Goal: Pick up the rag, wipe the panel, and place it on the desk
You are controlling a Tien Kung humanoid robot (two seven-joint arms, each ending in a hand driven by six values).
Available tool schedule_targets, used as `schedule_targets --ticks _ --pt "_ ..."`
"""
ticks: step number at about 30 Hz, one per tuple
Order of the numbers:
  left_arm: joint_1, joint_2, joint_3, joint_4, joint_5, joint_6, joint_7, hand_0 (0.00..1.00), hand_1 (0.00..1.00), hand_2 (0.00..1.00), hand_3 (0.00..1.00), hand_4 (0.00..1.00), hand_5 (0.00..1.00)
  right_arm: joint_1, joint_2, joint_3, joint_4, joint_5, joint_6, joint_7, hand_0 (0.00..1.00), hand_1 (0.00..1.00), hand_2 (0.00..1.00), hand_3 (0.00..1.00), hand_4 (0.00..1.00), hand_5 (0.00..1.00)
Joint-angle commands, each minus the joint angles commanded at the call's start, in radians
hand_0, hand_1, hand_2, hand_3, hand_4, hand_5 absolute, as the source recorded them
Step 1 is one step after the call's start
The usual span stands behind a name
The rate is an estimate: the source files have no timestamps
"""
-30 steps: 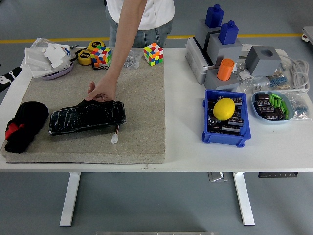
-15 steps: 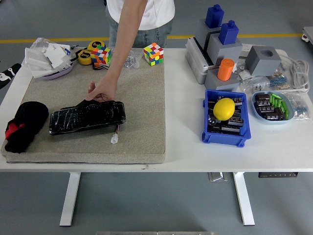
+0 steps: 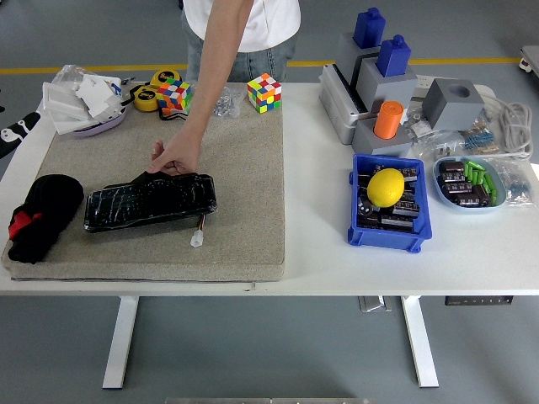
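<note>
White table (image 3: 320, 269), grey felt mat (image 3: 244, 168) at left. Bundled black rag with red patch (image 3: 40, 215) lies at mat's left edge, beside glossy black rectangular panel (image 3: 150, 202). Person's hand (image 3: 175, 156) rests on panel's far edge. Robot's right hand out of view; left hand can't be made out for certain; state unknown. Rag likely soft, light; pinch the bunched top.

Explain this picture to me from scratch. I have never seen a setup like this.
The picture comes from a camera on a humanoid robot's head, looking down over a white table. The robot's right hand is out of view, and its left hand can't be made out for certain. A person across the table rests a hand on the far edge of a black panel, which lies on a beige mat. A black rag sits beside the panel. The state of the robot's hands, and whether they hold anything, can't be told. To the right, a blue bin holds a yellow ball.
</note>
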Motion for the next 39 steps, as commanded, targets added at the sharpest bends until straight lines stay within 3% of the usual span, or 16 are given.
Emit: schedule_targets --ticks 39 --pt "0.024 -0.023 -0.013 -0.013 -0.006 0.003 -0.003 0.361 0.555 0.627 0.743 0.998 0.652 -0.012 0.028 0.000 -0.003 -0.004 0.005 0.001 0.745 0.646 0.692 0.592 0.960 0.581"
